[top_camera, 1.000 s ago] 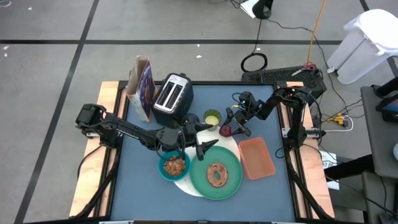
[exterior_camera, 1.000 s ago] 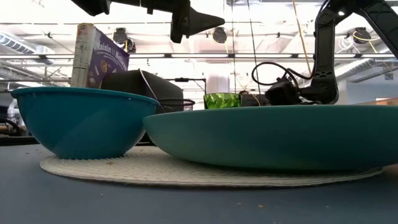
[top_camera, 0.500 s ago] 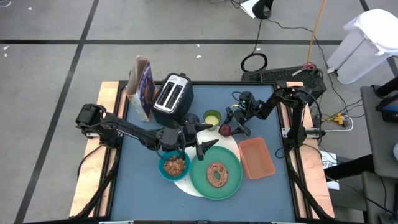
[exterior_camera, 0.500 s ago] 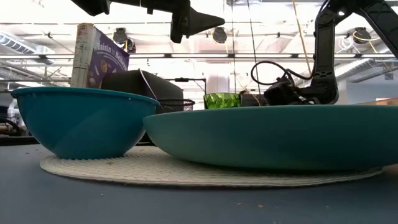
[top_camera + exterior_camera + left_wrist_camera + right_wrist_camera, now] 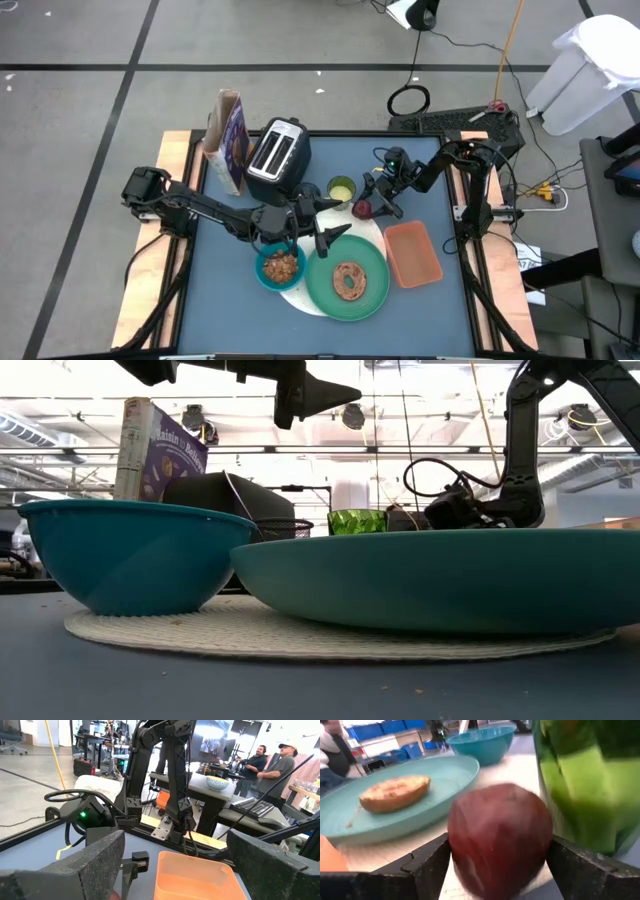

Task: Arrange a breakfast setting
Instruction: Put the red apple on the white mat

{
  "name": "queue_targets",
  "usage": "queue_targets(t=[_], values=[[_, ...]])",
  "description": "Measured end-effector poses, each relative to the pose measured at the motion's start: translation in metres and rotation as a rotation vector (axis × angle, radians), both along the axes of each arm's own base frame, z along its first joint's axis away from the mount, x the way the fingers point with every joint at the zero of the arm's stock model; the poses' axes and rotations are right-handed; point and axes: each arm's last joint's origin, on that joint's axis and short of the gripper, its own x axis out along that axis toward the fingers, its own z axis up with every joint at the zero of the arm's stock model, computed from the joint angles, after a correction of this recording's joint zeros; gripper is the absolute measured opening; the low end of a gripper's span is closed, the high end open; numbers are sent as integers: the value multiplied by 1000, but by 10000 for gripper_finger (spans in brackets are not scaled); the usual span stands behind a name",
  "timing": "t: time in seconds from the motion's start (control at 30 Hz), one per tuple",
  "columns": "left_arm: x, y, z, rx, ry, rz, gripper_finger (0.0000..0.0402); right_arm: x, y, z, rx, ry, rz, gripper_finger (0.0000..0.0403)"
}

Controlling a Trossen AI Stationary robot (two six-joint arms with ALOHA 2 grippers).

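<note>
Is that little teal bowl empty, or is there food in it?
It has food in it. From above, the small teal bowl holds brownish, crumbly pieces, perhaps cereal; the side-on view shows only its outer wall.

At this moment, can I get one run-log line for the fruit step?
phase: placing fruit | right gripper: part open around red fruit, beside green cup | left gripper: open, above green plate | bowl: on mat

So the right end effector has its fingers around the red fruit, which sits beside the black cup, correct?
Not quite. The right end effector does have its fingers on either side of the red fruit, but the cup beside it is the yellow-green cup, not a black one. The right wrist view shows this, and the high view agrees.
</note>
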Motion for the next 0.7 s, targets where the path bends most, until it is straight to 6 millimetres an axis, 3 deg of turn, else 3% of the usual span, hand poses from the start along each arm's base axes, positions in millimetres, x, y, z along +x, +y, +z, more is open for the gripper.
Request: queue_targets(t=[0.27, 0.7], values=[[0, 0, 0, 0, 0, 0, 354, 0, 0, -1, -5, 12, -14, 340], [0, 0, 0, 0, 0, 0, 354, 0, 0, 0, 3, 8, -8, 343]])
